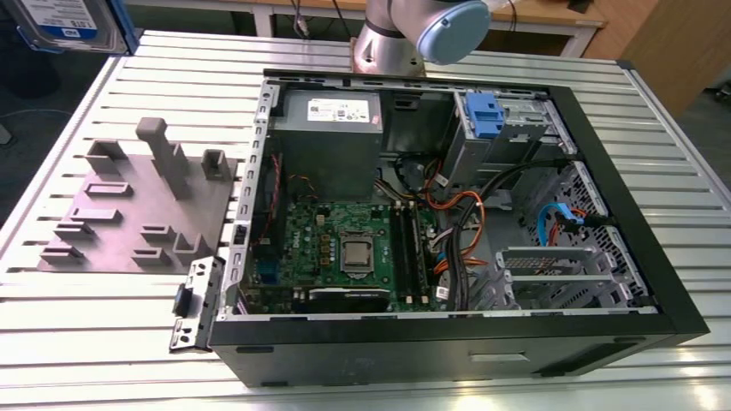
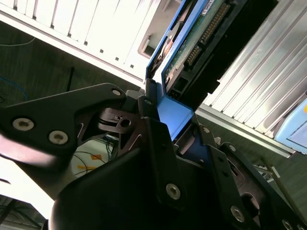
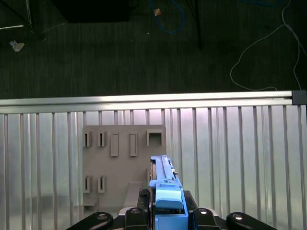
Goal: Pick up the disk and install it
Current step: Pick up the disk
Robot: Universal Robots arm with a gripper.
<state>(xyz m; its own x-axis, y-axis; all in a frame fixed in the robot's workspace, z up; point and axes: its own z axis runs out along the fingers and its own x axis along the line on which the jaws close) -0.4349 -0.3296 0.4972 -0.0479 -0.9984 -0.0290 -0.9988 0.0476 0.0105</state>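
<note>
The disk (image 1: 63, 21), silver with a white-and-blue label and a blue carrier frame, hangs at the top of the exterior view's left, above the table's far corner. In the first wrist view the disk (image 3: 162, 184) appears edge-on, and my gripper (image 3: 165, 213) is shut on its blue frame. It hangs over a grey fixture plate (image 3: 120, 163). In the second wrist view the disk (image 2: 201, 43) shows its circuit-board side, and the black fingers (image 2: 153, 129) of my gripper (image 2: 168, 115) clamp its blue end.
An open black computer case (image 1: 674, 282) lies on the slatted aluminium table (image 1: 115, 342), with a drive bay and small blue latch (image 1: 485, 116) at its far end. The grey fixture plate (image 1: 137, 214) lies beside the case. The table edge (image 3: 144, 100) borders dark floor with cables.
</note>
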